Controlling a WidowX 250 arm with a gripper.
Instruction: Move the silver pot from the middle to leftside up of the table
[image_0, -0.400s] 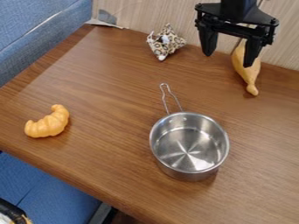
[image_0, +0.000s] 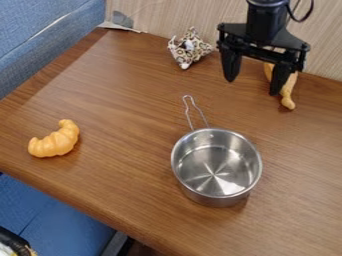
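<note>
Near the far edge of the tabletop (image_0: 120, 165), toward the right, the black gripper (image_0: 252, 86) hangs with its two fingers spread wide, partly covering a yellow-orange toy (image_0: 288, 92). Nearer the camera, right of the middle, the silver pot (image_0: 216, 167) sits upright, its wire handle (image_0: 188, 111) pointing to the far side. A croissant (image_0: 55, 140) lies well apart at left.

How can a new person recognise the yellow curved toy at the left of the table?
On the brown table, look near the left edge, left of the pot. The toy is a small ridged crescent, like a croissant; the pot is metal with a handle.
</note>
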